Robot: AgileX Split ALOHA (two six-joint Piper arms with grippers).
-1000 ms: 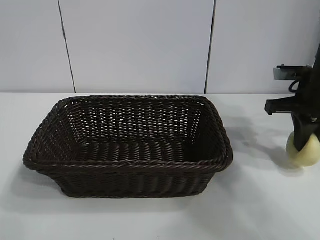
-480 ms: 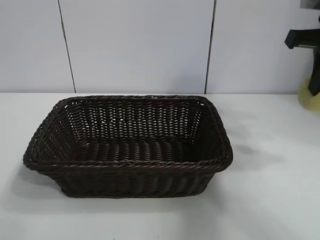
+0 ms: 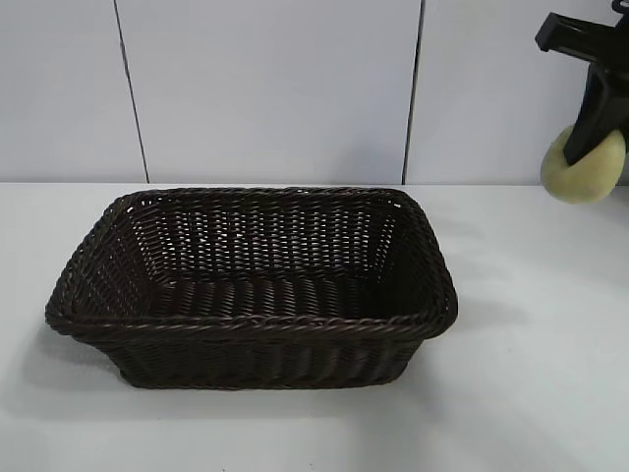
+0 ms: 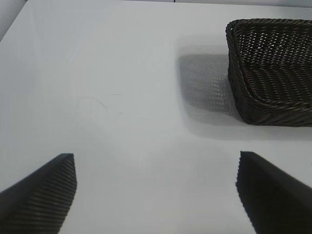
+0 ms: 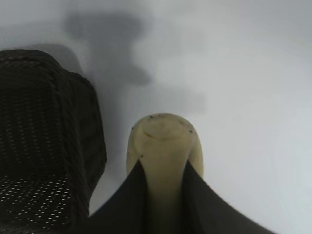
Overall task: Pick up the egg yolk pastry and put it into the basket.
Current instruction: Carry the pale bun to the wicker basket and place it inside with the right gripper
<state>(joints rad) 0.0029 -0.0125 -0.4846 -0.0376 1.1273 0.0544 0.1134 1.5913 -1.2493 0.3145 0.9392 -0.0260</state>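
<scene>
Ext. view: basket [image 3: 251, 285] sat on white table [image 3: 531, 393], centre-left of frame, long side toward camera, nothing visible inside. R gripper [image 3: 593, 147] was at upper right of frame, well above table level, against the pale wall [image 3: 275, 88]. Its dark fingers [image 3: 598, 118] were pinched on the egg yolk pastry [image 3: 582, 167], which hung below them clear of the table. Pastry was to the right of basket and higher than its rim, not over it. Faint shadow on table just right of basket. L arm not seen in this view.

L wrist view: L gripper [image 4: 156, 195] had jaws spread wide, nothing between the two dark ribbed fingertips [image 4: 46, 187], only bare table under them. One end of basket [image 4: 273, 73] lay farther off, well apart from the fingertips, its shadow on the table beside it. Pastry not seen here.

R wrist view: pastry [image 5: 165, 146] was clamped between the two dark fingers [image 5: 129, 204] of R gripper [image 5: 165, 190], pale yellow, smooth, a few small dark specks near its rounded end. Basket corner [image 5: 73, 131] lay beside and below the pastry, apart from it. White table beyond, with a soft grey shadow on it.
</scene>
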